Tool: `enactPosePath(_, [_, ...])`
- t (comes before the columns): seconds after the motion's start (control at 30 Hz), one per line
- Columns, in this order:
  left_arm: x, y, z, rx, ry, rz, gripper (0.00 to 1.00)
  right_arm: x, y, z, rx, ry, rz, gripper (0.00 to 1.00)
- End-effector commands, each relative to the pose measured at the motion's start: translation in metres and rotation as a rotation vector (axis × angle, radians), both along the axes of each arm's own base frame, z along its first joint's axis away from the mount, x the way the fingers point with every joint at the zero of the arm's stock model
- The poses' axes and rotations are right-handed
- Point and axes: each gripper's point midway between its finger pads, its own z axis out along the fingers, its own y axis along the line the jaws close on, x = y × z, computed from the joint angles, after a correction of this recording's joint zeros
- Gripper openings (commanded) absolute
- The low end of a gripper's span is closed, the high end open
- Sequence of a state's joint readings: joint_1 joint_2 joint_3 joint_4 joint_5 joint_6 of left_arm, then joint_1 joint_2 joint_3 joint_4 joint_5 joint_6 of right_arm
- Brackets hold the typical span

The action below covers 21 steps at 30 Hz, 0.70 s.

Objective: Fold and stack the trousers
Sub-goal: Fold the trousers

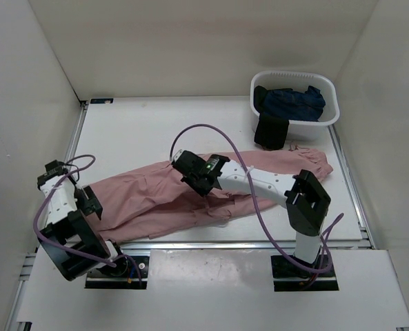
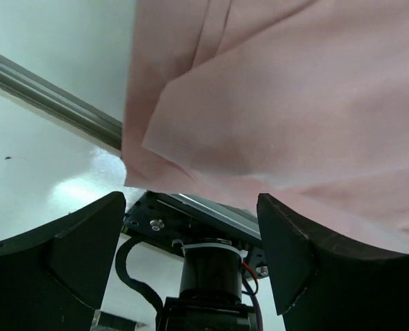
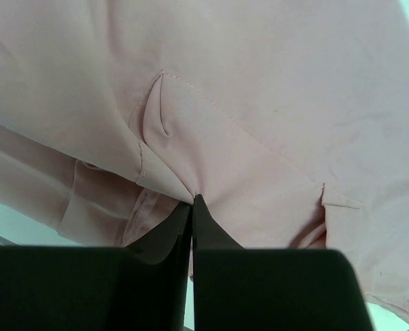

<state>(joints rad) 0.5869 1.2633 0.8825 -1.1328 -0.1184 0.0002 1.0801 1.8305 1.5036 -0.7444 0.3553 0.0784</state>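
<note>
Dusty-pink soft fabric trousers [image 1: 143, 200] lie spread diagonally on the white table [image 1: 135, 131], with the leg ends at the left and the waistband at the right. The right gripper [image 3: 192, 203] is closed, pinching a fold of the trousers at mid-garment. The left gripper [image 2: 190, 207] stands apart at the leg ends and clamps nothing.

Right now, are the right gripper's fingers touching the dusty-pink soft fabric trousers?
Touching. The right wrist view shows the right gripper with its closed fingers pinching a puckered fold of the dusty-pink trousers at their tips.
</note>
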Motion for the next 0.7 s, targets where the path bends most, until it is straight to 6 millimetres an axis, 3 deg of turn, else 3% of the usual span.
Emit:
enactPosePath(0.0, [-0.004, -0.005, -0.015, -0.019, 0.006, 0.0, 0.89, -0.011, 0.003, -0.008, -0.04, 0.011, 0.031, 0.0])
enactPosePath(0.17, [-0.008, -0.001, -0.039, -0.03, 0.061, 0.011, 0.87, -0.011, 0.003, -0.007, -0.03, 0.006, 0.031, 0.0])
enactPosePath(0.27, [-0.002, 0.004, -0.041, -0.009, 0.046, 0.011, 0.84, -0.013, -0.001, -0.009, -0.038, 0.01, 0.031, 0.0])
enactPosePath(0.37, [0.002, 0.005, -0.039, -0.011, 0.032, 0.011, 0.66, -0.014, -0.002, -0.008, -0.027, 0.008, 0.023, 0.0])
enactPosePath(0.4, [0.006, 0.008, -0.038, -0.001, 0.017, 0.011, 0.64, -0.014, -0.002, -0.007, -0.019, 0.004, 0.023, 0.0])
enactPosePath(0.43, [0.008, 0.01, -0.036, 0.004, 0.009, 0.011, 0.64, -0.014, -0.002, -0.007, -0.019, 0.004, 0.023, 0.0])
enactPosePath(0.57, [0.014, 0.013, -0.032, 0.021, -0.015, 0.011, 0.87, -0.017, -0.003, -0.01, -0.02, 0.018, 0.019, 0.0])
enactPosePath(0.67, [0.016, 0.019, -0.03, 0.051, -0.03, 0.013, 0.88, -0.017, -0.003, -0.01, -0.02, 0.018, 0.019, 0.0])
